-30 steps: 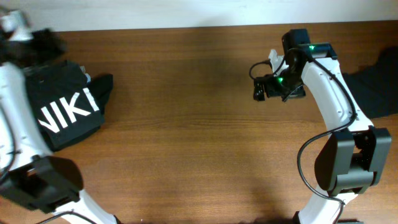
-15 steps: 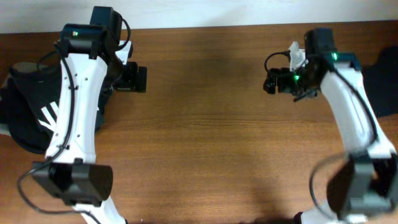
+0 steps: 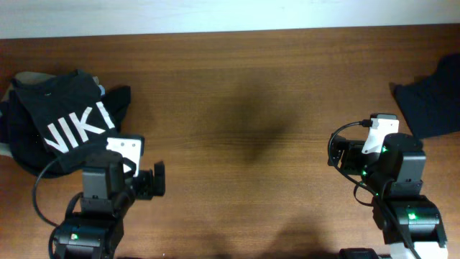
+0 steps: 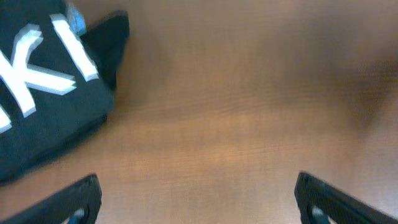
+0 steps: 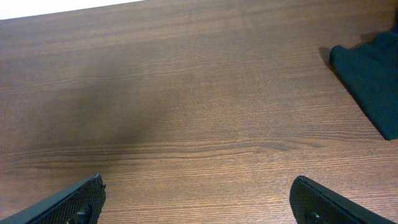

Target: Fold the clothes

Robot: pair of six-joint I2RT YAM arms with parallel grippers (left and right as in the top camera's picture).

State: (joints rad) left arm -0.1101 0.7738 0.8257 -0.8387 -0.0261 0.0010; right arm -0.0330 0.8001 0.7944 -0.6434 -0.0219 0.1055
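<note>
A folded black T-shirt with big white block letters (image 3: 68, 126) lies at the table's far left; it also shows in the left wrist view (image 4: 50, 93). Another dark garment (image 3: 430, 101) lies at the far right edge and shows in the right wrist view (image 5: 370, 81). My left gripper (image 3: 154, 180) is open and empty near the front left, just right of the lettered shirt; its fingers (image 4: 199, 202) frame bare wood. My right gripper (image 3: 336, 151) is open and empty at the front right; its fingers (image 5: 199, 199) frame bare wood, left of the dark garment.
The brown wooden table (image 3: 237, 108) spans the view, with a white wall strip along its far edge. A soft shadow lies on the wood at the middle.
Both arms have drawn back from over the table's far part to the front edge. The lettered shirt, partly covered by the left arm before, now lies in full view.
</note>
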